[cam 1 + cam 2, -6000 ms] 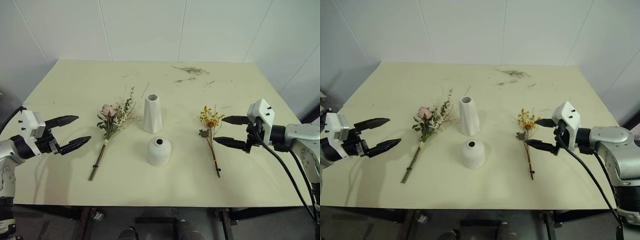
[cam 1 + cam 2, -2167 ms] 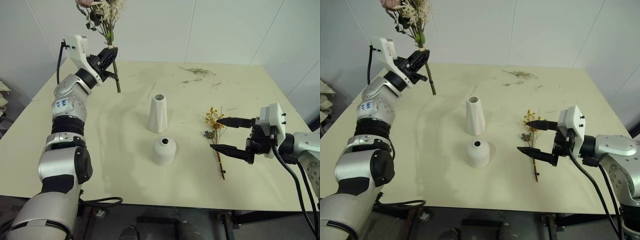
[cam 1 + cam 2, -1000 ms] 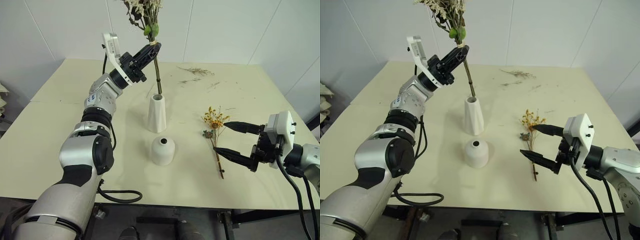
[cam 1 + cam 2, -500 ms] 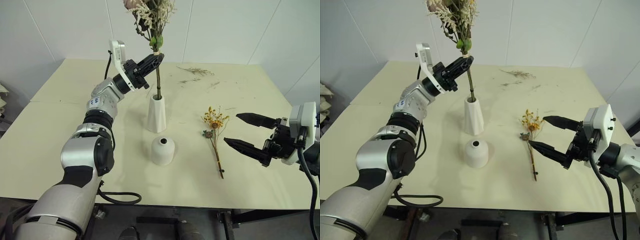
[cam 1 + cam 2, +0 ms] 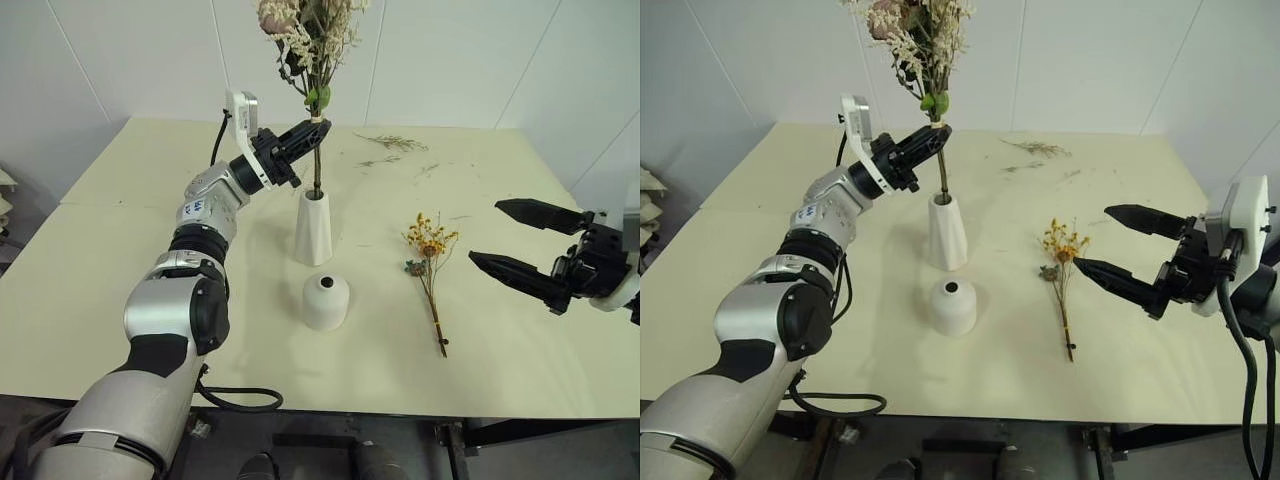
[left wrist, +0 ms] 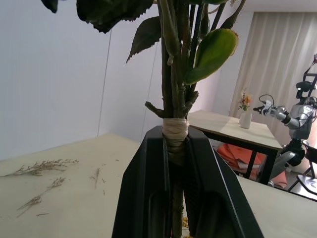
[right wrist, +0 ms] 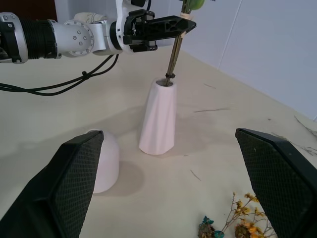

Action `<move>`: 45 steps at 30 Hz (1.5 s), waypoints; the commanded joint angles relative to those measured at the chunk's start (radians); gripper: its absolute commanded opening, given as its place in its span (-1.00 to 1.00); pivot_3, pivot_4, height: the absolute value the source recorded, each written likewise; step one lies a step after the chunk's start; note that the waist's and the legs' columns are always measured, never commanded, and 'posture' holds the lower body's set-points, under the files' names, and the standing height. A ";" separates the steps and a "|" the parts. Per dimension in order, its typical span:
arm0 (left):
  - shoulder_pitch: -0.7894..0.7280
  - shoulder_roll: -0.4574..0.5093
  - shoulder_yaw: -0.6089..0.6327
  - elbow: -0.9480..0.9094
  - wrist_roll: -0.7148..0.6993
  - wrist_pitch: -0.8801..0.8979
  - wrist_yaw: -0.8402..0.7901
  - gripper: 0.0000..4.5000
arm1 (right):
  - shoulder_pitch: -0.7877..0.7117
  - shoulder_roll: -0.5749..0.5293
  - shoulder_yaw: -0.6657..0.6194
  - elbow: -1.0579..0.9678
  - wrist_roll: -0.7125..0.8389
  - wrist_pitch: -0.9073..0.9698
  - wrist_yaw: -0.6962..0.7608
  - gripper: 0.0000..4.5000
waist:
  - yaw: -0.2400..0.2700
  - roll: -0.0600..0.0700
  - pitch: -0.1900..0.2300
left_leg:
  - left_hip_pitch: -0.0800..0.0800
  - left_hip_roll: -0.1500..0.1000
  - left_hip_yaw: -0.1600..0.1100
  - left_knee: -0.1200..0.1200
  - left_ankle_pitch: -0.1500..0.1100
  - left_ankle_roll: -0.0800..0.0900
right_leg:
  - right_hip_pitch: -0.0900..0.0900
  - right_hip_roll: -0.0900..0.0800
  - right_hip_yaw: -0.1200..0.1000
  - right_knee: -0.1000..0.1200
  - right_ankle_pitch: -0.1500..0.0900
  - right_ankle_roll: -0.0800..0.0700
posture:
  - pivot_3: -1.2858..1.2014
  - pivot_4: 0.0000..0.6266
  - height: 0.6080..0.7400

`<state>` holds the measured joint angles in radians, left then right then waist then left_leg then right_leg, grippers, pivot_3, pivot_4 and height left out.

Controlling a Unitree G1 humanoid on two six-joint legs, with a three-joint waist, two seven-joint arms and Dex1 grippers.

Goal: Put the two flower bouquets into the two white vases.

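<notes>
One rose bouquet (image 5: 312,40), clamped in the left gripper (image 5: 318,130), has entered the tall vase (image 5: 313,228); the empty right gripper (image 5: 515,238), wide open, lifted.

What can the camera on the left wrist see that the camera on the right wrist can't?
The left wrist view alone shows another robot by a far table. The right wrist view alone shows the tall vase, the short vase, the yellow bouquet on the table, and the open right gripper. Both show the left gripper shut on the rose bouquet's stem.
</notes>
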<state>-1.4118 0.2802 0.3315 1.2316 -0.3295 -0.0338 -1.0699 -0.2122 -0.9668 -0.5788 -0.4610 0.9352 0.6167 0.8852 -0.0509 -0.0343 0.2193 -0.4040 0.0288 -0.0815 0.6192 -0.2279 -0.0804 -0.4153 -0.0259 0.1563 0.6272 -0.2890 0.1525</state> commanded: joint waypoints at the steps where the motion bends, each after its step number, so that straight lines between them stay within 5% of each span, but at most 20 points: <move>1: -0.005 0.003 -0.010 -0.013 0.011 -0.022 -0.004 -0.96 | -0.009 -0.027 -0.063 0.003 0.027 -0.001 0.018 1.00 | 0.000 0.000 0.000 | 0.000 0.000 0.000 0.000 0.000 0.000 | 0.000 0.000 0.000 0.000 0.000 0.000 | 0.03 -0.52 1.00; 6: 0.004 0.001 -0.013 -0.014 0.018 -0.024 -0.007 -0.96 | -0.003 -0.038 -0.081 0.024 0.021 -0.005 0.037 1.00 | 0.000 0.000 0.000 | 0.000 0.000 0.000 0.000 0.000 0.000 | 0.000 0.000 0.000 0.000 0.000 0.000 | 0.03 -0.52 1.00; 20: 0.019 -0.004 -0.023 -0.016 0.022 -0.023 -0.005 0.99 | 0.050 -0.040 -0.115 0.046 -0.009 -0.016 0.074 1.00 | -0.001 0.000 0.000 | 0.000 0.000 0.000 0.000 0.000 0.000 | 0.000 0.000 0.000 0.000 0.000 0.000 | 0.03 -0.52 1.00; 29: 0.025 0.027 -0.066 -0.027 0.050 0.016 -0.068 0.99 | 0.068 -0.043 -0.108 0.043 -0.020 -0.021 0.072 1.00 | -0.002 0.000 0.000 | 0.000 0.000 0.000 0.000 0.000 0.000 | 0.000 0.000 0.000 0.000 0.000 0.000 | 0.03 -0.52 1.00; 45: 0.028 0.220 -0.131 -0.041 0.113 -0.066 -0.265 0.99 | 0.046 -0.068 -0.076 0.076 -0.039 -0.009 0.090 1.00 | -0.003 0.000 0.000 | 0.000 0.000 0.000 0.000 0.000 0.000 | 0.000 0.000 0.000 0.000 0.000 0.000 | 0.03 -0.52 1.00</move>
<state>-1.3626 0.4786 0.1957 1.2239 -0.2193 -0.0708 -1.3164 -0.1516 -1.0058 -0.6394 -0.3841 0.8987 0.6125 0.9684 -0.0537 -0.0343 0.2193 -0.4037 0.0289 -0.0815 0.6194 -0.2279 -0.0804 -0.4151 -0.0258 0.1563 0.6276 -0.2890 0.1525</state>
